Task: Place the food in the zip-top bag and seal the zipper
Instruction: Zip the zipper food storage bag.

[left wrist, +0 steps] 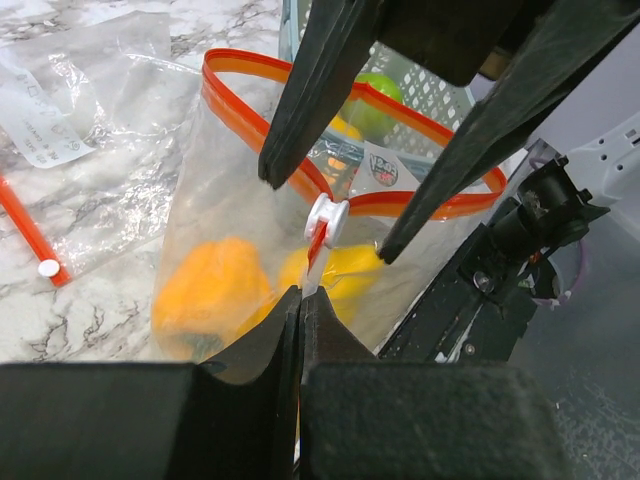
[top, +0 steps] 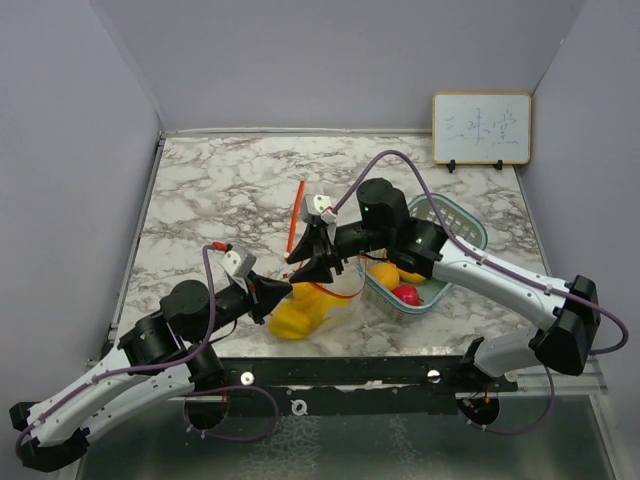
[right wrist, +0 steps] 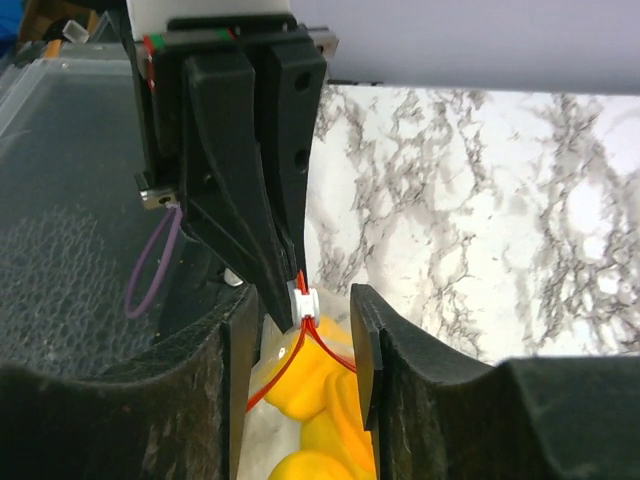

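Note:
The zip-top bag [top: 303,312] lies at the table's near edge with yellow and orange food [left wrist: 210,290] inside. Its orange-red zipper [left wrist: 250,85] gapes open, and the white slider [left wrist: 328,215] sits at the near end. My left gripper [left wrist: 301,292] is shut on the bag's zipper end just below the slider. My right gripper [right wrist: 307,300] is open, with its fingers on either side of the slider [right wrist: 302,300] and not touching it. In the top view the left gripper [top: 275,295] and the right gripper [top: 310,264] meet over the bag. Yellow fruit [right wrist: 320,400] shows under the right gripper.
A teal mesh basket [top: 462,218] stands right of the bag and holds a red fruit [top: 405,294], a yellow fruit [top: 384,274] and a green fruit [left wrist: 375,105]. A second, empty clear bag [left wrist: 90,150] with a red zipper [top: 295,215] lies behind. A small whiteboard [top: 481,128] stands at the back right.

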### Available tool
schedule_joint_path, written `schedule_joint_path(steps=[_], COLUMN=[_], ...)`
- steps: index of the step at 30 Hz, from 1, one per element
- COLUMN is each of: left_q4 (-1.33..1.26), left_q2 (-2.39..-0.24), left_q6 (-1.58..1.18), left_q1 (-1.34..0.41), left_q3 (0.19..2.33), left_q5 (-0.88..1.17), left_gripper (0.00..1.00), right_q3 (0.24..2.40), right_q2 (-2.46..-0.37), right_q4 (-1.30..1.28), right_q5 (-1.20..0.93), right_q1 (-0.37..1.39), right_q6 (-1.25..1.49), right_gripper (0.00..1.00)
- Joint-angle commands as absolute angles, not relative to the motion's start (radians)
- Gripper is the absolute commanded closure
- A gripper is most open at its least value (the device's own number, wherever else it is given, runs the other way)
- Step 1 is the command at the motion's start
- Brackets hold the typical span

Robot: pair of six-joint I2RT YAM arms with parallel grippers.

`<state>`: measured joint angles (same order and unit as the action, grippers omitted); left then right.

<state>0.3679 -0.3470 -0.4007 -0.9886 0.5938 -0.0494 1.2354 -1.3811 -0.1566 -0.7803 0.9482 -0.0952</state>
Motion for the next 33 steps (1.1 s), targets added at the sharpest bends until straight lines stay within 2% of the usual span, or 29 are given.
schedule_joint_path(steps=[1,10,15,20,25,33], left_q4=[0.344,0.342,0.339,0.338,0.339,0.392], left_q2=[-0.321,-0.315,-0.314,-0.311,-0.303,-0.257], left_q6=[-0.387,-0.392,-0.392,-0.392,-0.394,-0.394], left_q1=[-0.990,-0.990,-0.991,-0.989,-0.990,-0.990], left_q3=[0.626,0.621,0.620,0.623,0.624,0.649], left_q5=[-0.025,-0.031,-0.031,-0.028,-0.034,-0.083], left_gripper=[1.00,1.00,1.00,1.00,1.00,1.00], right_q3=[1.272,1.250,1.265,1.278,1.286,1.259], right_q2=[-1.404,-1.406,-1.429,-1.444,-1.447,-1.375], right_q4=[-0.133,-0.134,-0.154,-0.159,-0.183,-0.251], right_q5=[-0.864,-0.865,-0.851,-0.833,-0.820,-0.652], right_q1=[0.950,0.949,0.950,0.950,0.950,0.950], right_q6=[-0.103,-0.090,-0.084,-0.077,-0.077,-0.100], right_gripper=[0.59,0.63,0.75,0.76,0.97,0.98])
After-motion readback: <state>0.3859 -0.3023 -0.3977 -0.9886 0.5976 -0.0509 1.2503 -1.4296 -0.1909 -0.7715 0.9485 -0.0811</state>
